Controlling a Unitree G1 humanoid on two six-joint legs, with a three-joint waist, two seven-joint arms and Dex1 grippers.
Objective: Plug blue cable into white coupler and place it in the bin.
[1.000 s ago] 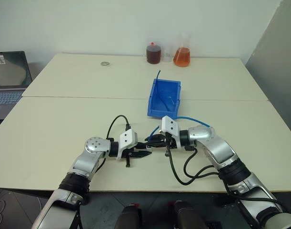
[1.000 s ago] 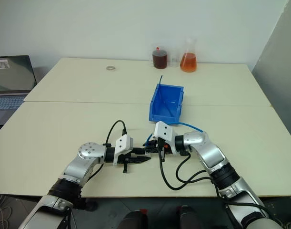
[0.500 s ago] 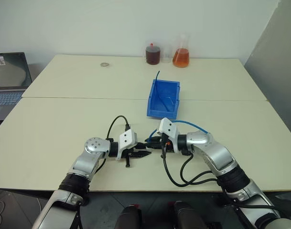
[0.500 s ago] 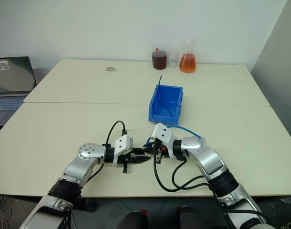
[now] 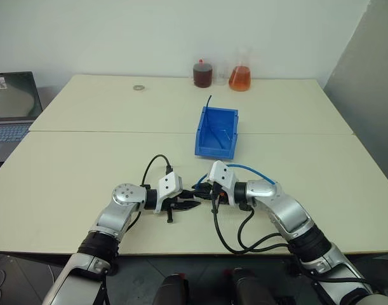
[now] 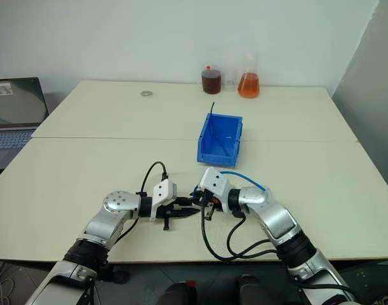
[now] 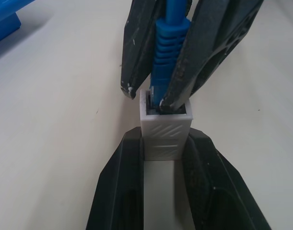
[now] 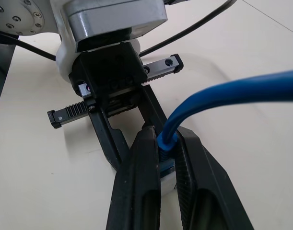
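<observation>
The blue cable (image 7: 168, 45), near the bench's front edge, has its plug at the white coupler's (image 7: 165, 133) mouth. My right gripper (image 7: 158, 98) pinches the plug, my left gripper (image 7: 164, 158) clamps the coupler. I should push straight and keep both aligned until it seats.

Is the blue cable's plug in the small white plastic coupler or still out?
Partly in: the blue cable plug's tip sits inside the white coupler opening. Whether it has clicked fully home, cannot tell.
</observation>
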